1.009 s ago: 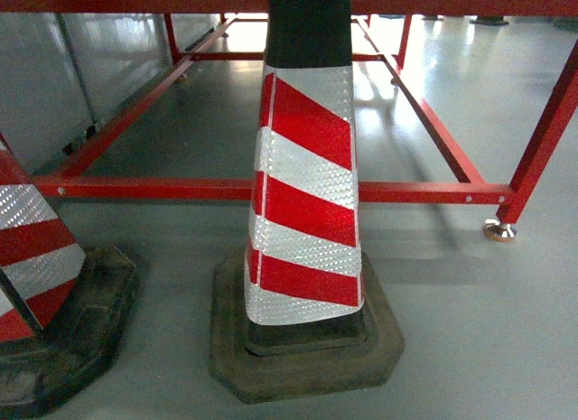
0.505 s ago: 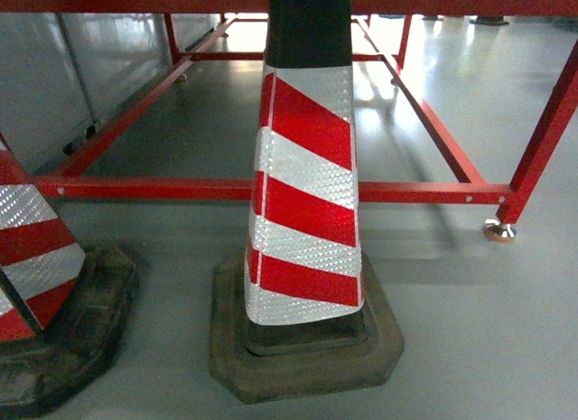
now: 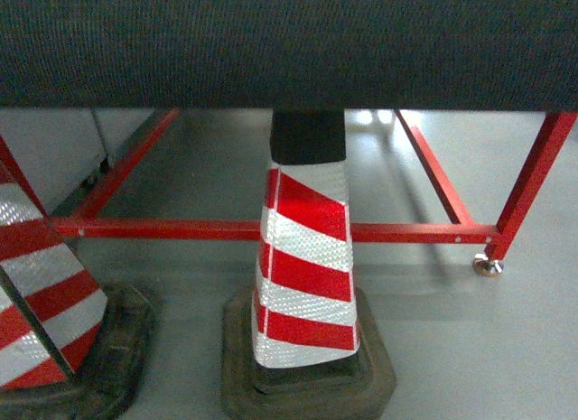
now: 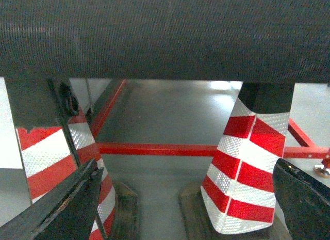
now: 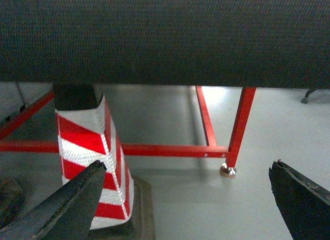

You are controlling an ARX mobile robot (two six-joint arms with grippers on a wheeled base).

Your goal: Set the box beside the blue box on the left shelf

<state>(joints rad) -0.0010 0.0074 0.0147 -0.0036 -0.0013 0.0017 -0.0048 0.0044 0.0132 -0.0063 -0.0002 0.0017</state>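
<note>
The box, the blue box and the left shelf are out of view in every frame. A dark, woven-textured surface (image 3: 289, 45) fills the top of all three views and hides what lies above it. In the left wrist view my left gripper (image 4: 186, 168) is open, with only grey floor and cones between its black fingers (image 4: 67, 204). In the right wrist view my right gripper (image 5: 188, 166) is also open and empty, its fingers (image 5: 301, 198) spread over bare floor. Neither gripper shows in the head view.
A red-and-white striped traffic cone (image 3: 305, 257) on a black rubber base stands straight ahead, and a second cone (image 3: 36, 294) stands at the left. Behind them runs the low red tubular frame (image 3: 181, 228), with a levelling foot (image 3: 488, 266) at the right. The floor is grey.
The head view has shifted: the dark textured surface now covers its upper third, and the cones and red frame sit lower and a little smaller.
</note>
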